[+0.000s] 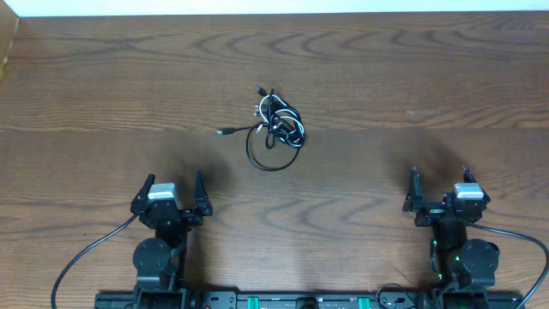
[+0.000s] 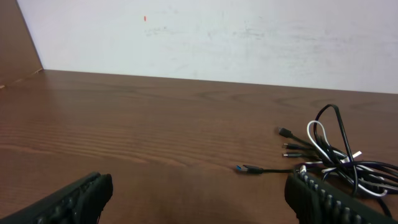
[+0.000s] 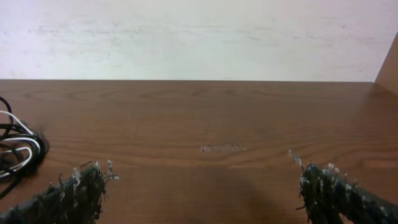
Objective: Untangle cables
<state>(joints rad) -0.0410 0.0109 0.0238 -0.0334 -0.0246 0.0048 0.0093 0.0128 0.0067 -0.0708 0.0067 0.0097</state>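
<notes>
Near edge: left pincer [image 1: 174, 180] and right pincer [image 1: 440, 173], both with fingers apart, gripping nothing. Beyond them, mid tabletop [image 1: 386, 69], the cables [image 1: 276, 124] lie in one small knot, nearer the left arm. Overhead shows the whole knot, one plug trailing left. Only the left wrist view resolves a blue-tipped plug [image 2: 245, 168]; its finger and the frame edge cut the knot off. Right wrist view catches only a sliver at its left edge. How the strands cross is unclear.
</notes>
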